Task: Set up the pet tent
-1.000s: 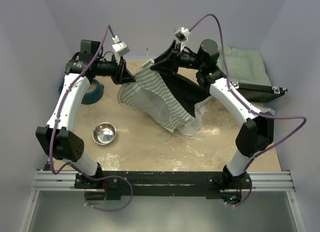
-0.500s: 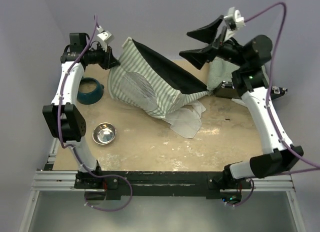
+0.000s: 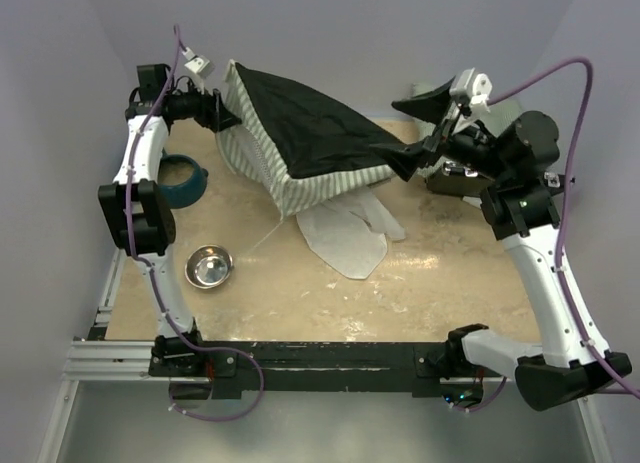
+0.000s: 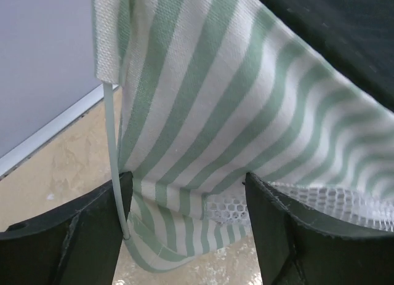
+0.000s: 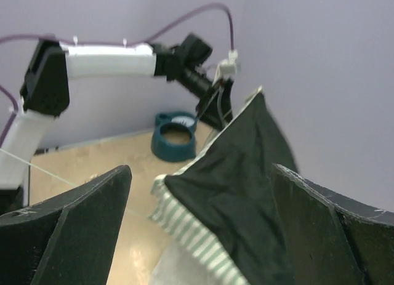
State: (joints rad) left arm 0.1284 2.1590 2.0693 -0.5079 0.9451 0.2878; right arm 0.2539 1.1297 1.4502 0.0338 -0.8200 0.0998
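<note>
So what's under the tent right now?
A white cloth flap spills from beneath the pet tent onto the table. The tent's striped wall and dark panel hide everything further in, so what else lies under it cannot be seen.

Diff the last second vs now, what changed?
The right gripper let go of the pet tent, opened wide and drew back right. The left gripper swung its end of the tent left and away, tipping its dark lining up, and its jaws have spread. The steel bowl and teal bowl unmoved.

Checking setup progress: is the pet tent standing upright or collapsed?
Collapsed: the pet tent slumps lopsided, one corner raised, its white flap flat on the table.
</note>
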